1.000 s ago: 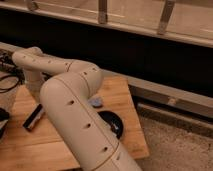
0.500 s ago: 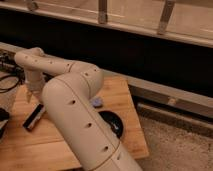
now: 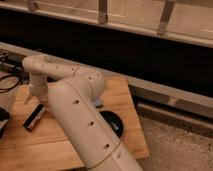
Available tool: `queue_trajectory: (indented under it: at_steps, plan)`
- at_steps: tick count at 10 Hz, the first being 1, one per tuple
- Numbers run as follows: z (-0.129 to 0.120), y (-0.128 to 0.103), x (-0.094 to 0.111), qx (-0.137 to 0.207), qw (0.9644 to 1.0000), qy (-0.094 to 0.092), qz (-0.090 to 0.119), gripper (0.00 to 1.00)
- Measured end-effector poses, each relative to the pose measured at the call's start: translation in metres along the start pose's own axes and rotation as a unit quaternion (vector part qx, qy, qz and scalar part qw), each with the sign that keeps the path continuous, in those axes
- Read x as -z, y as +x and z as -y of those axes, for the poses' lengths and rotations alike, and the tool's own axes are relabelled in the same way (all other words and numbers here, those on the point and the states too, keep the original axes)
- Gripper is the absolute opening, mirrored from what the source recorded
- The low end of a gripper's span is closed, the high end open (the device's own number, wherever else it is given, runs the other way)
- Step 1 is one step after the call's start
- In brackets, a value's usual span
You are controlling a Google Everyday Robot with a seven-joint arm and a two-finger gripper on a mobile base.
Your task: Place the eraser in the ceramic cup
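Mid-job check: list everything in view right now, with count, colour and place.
eraser: one, dark with pale stripes, left part of the table
pale-blue lump: one, mid-table, by the arm's elbow
black round dish: one, right of the arm
wooden table: one, light brown
cables: dark, far left
ceramic cup: none visible
arm: one, white, crossing the table
gripper: one, white, just above the eraser's upper end

The robot's cream-coloured arm [image 3: 82, 132] stood up from the bottom centre of the frame, folded at a bulky elbow [image 3: 87, 85] near the middle and stretched toward the upper left, with its gripper [image 3: 36, 97] hanging downward at centre left.
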Motion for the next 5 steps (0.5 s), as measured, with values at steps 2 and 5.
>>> queue_trajectory:
  at_steps: [2, 5]
  plan:
    - [-0.002, -0.004, -0.014, 0.002, 0.9998, -0.008, -0.021, 0.8]
    - [-0.007, -0.007, -0.039, 0.003, 0.998, -0.009, -0.063, 0.8]
